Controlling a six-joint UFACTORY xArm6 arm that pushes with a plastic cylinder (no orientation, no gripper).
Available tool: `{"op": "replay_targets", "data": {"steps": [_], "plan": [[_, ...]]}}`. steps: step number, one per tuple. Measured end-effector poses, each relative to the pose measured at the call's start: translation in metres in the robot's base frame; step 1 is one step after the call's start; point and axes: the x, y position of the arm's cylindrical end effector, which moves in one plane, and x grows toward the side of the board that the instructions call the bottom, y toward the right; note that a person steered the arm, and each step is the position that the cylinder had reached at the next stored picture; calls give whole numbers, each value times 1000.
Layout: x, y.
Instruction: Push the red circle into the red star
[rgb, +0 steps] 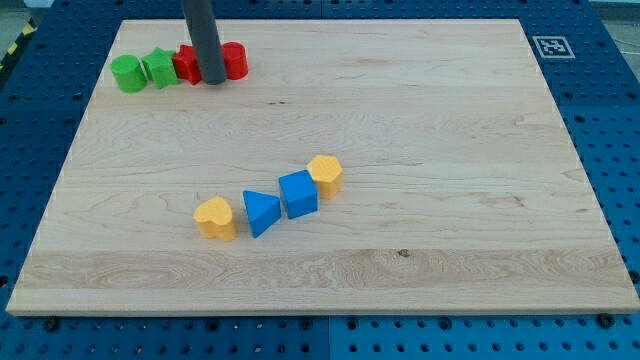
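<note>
Tip: my tip (213, 80) is a bare rod end with nothing to open or close; it rests on the board in the upper left of the frame, between the two red blocks and in front of them.
Red circle: the red circle (234, 60) sits just to the view's right of the rod, partly hidden by it; whether it touches the tip I cannot tell.
Red star: the red star (186, 65) is just to the view's left of the rod, partly hidden too.
Green star: the green star (159, 68) touches the red star's left side.
Green circle: the green circle (128, 73) ends that row at the left.
Centre row: a yellow heart (215, 217), blue triangle (261, 212), blue cube (298, 193) and yellow hexagon (325, 174) run up to the right, well apart from the tip.
Board: the wooden board (450, 150) lies on a blue pegboard (610, 120).
</note>
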Motion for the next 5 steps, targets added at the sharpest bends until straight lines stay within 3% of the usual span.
{"op": "replay_targets", "data": {"steps": [1,5], "plan": [[0,3],[-10,115]]}}
